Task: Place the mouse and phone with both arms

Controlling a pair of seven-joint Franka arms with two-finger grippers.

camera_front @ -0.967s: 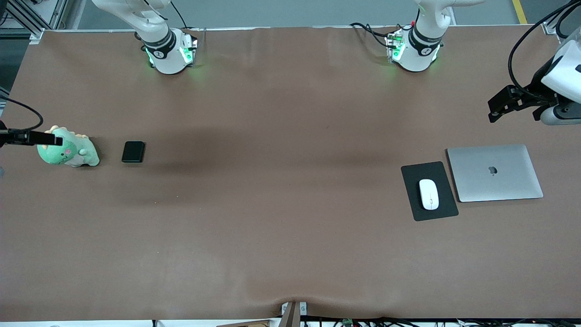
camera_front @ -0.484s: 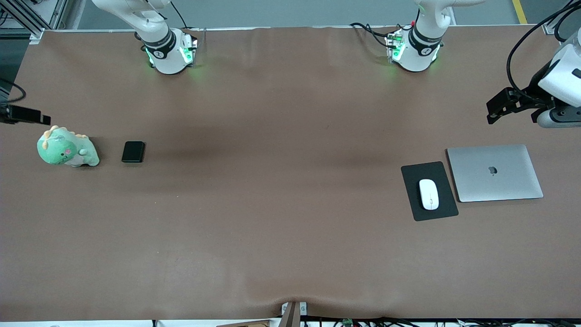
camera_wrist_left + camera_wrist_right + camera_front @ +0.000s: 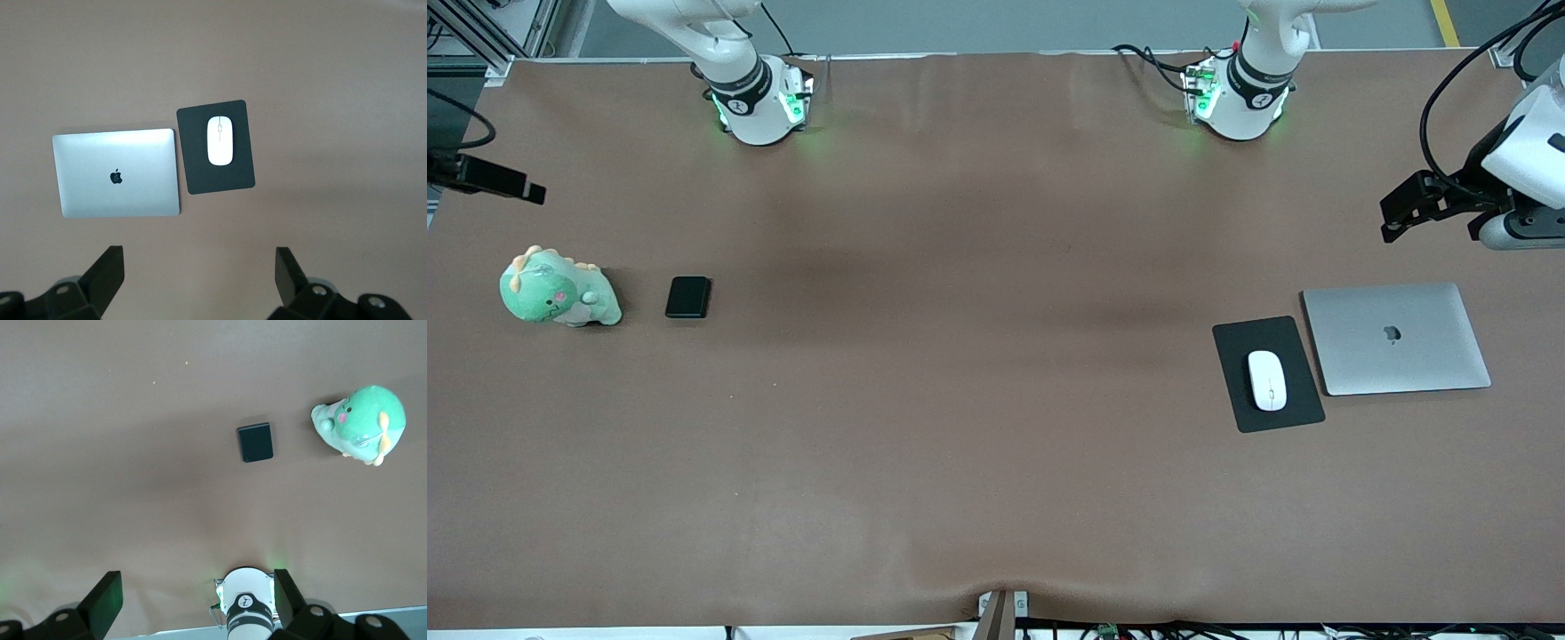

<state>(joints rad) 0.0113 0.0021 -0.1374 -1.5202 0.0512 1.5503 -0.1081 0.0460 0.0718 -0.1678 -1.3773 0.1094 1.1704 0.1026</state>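
The white mouse (image 3: 1267, 380) lies on a black mouse pad (image 3: 1268, 374) toward the left arm's end of the brown desk (image 3: 978, 356), just beside a closed silver laptop (image 3: 1396, 338) whose lid bears a dark apple logo; no other writing is readable. The black phone (image 3: 688, 297) lies flat toward the right arm's end, near a green plush dinosaur (image 3: 558, 291). The left end effector (image 3: 200, 280) hangs high over the desk's edge, above the laptop area, fingers spread wide and empty. The right end effector (image 3: 197, 600) hangs high over its own end of the desk, fingers likewise apart, gripping nothing.
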